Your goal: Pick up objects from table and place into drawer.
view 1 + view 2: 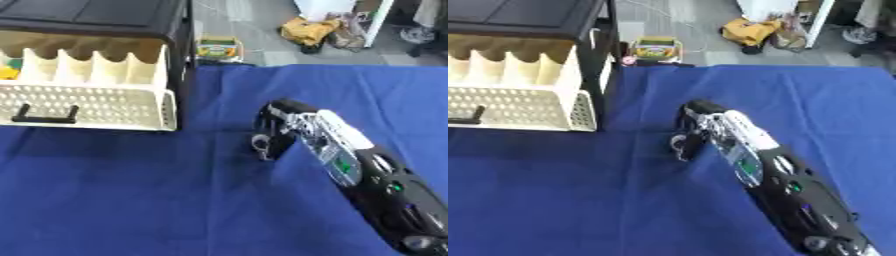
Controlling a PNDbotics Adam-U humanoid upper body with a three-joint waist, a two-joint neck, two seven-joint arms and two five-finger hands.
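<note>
- Left eye view takes in the blue table cloth point(131, 200), which fills most of the frame and runs to a straight far edge, with grey floor beyond it.
- Sitting at the table's far left corner is a black cabinet point(96, 20) with a cream drawer point(87, 107) pulled out toward the robot; the drawer has a perforated front, a black handle point(42, 119) and scalloped dividers inside.
- Only the left eye view shows a small yellow thing point(9, 72) in the drawer's leftmost compartment (the right eye view crops that side away, so I cannot tell what it is).
- Entering from the lower right, the right arm point(798, 200) lies diagonally across the cloth, black with a silver and green wrist section.
- At its end the right hand point(696, 127) points down onto the cloth just right of the drawer's front corner, apart from it; its fingers are curled under, and whether they hold anything I cannot tell.
- Wide bare cloth lies to the left and front of the hand, and more to the far right.
- Beyond the far edge, the right eye view shows a green and yellow box point(656, 49) on the floor more fully.
</note>
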